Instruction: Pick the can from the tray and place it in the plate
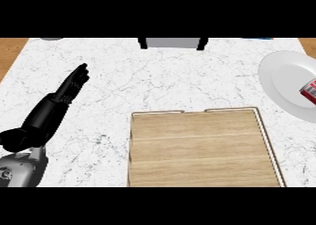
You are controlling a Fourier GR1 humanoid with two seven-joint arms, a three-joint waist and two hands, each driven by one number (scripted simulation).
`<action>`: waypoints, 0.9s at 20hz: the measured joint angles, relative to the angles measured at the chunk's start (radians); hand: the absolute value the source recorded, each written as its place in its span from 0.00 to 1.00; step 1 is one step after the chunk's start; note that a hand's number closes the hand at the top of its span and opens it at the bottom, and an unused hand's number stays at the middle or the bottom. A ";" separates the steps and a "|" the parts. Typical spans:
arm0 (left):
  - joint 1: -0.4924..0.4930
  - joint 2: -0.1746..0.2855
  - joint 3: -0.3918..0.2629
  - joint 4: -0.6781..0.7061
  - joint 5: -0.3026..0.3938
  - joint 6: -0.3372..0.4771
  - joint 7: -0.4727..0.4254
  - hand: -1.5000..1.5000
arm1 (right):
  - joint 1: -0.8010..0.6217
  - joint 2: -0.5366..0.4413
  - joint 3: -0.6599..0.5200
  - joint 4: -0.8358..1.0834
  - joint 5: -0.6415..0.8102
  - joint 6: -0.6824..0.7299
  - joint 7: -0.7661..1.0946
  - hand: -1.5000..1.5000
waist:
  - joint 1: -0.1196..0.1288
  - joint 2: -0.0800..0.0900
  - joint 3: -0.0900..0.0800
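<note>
On the plate (282, 74), the can (314, 91) lies sideways, diagonally.

This looks like a kitchen. A white, grey-veined marble tabletop (173, 74) carries a wooden tray (199, 149) with a raised rim. Beside it is a white plate (287, 83) with a red can (314, 90) lying on it. Wood-toned floor (4, 57) shows past the tabletop's side edges.

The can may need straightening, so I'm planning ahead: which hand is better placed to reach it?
Probably the right hand, though out of view. The can lies on the plate at the right of the counter; the left hand rests open at far left, across the tray.
</note>
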 measured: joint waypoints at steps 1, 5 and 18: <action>-0.001 -0.004 -0.002 -0.002 0.002 -0.003 -0.001 0.50 | -0.030 0.021 0.005 0.052 0.021 0.006 -0.002 1.00 | 0.005 0.001 0.000; -0.022 -0.014 -0.005 0.008 -0.005 -0.006 -0.008 0.50 | -0.129 0.087 0.045 0.224 0.102 0.040 0.056 0.00 | 0.023 0.007 0.001; -0.022 -0.021 0.005 0.015 -0.016 -0.017 -0.021 0.50 | -0.293 0.223 -0.006 0.545 0.142 0.121 -0.091 0.00 | 0.026 0.015 0.005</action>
